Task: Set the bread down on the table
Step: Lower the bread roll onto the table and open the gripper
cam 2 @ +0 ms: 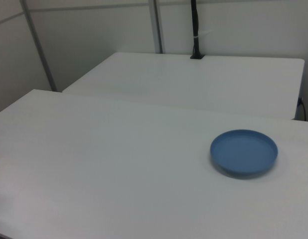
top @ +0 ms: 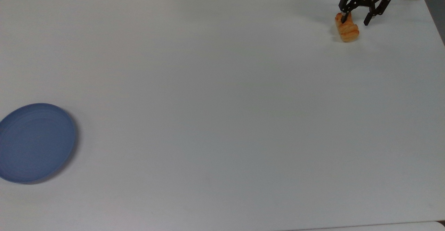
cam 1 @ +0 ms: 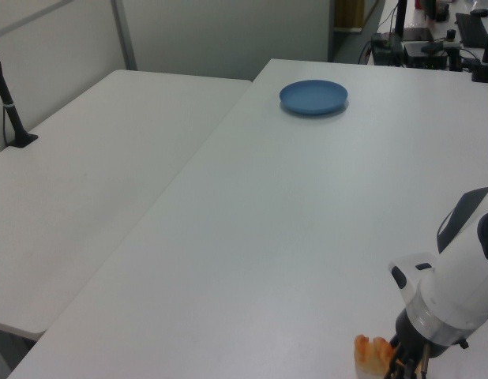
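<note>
While fingers [top: 356,20] stand apart astride bread [top: 347,31] on counter [top: 222,102] | bread looks light, soft, crushable | grip across paler sides, mid-length

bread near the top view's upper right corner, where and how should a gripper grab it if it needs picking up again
Grip the bread across its narrow width at mid-length, coming down from above. It lies flat on the table, oblong, its paler long sides giving the fingers opposed faces. The open gripper already hangs above its far end.

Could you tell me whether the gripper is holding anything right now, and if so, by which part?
Nothing is held: the gripper is open over the bread, which lies on the table.
</note>
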`<state>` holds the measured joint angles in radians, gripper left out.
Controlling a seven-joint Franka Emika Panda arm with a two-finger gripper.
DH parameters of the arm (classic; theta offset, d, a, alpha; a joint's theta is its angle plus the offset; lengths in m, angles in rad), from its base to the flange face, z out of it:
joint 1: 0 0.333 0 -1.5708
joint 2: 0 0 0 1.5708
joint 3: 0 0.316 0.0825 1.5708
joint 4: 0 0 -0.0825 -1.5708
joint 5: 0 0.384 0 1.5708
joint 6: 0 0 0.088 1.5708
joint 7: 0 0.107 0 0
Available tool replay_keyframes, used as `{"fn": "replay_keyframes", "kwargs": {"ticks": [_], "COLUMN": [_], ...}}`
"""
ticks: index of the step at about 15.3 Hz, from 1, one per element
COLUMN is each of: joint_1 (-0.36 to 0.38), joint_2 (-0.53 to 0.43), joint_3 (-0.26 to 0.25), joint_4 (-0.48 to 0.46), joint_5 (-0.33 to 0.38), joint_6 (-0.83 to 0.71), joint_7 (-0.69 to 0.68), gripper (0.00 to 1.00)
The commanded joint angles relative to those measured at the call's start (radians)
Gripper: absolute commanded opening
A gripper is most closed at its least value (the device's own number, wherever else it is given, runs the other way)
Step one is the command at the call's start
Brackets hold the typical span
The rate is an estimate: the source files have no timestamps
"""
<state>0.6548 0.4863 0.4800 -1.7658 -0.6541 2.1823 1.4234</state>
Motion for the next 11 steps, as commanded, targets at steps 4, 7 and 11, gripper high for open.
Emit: {"fn": "replay_keyframes", "kwargs": {"ticks": [4,7,11], "joint_1": [-0.007,-0.056,-0.211], "joint_2": [0.006,-0.03,-0.136], "joint_3": [-0.008,-0.003,0.051], "joint_4": [0.051,0.055,0.058], "joint_5": [0.025,0.074,0.3], "joint_6": [-0.013,-0.015,-0.064], "joint_7": [0.02,0.011,-0.204], "gripper": [1.0,1.0,1.0]}}
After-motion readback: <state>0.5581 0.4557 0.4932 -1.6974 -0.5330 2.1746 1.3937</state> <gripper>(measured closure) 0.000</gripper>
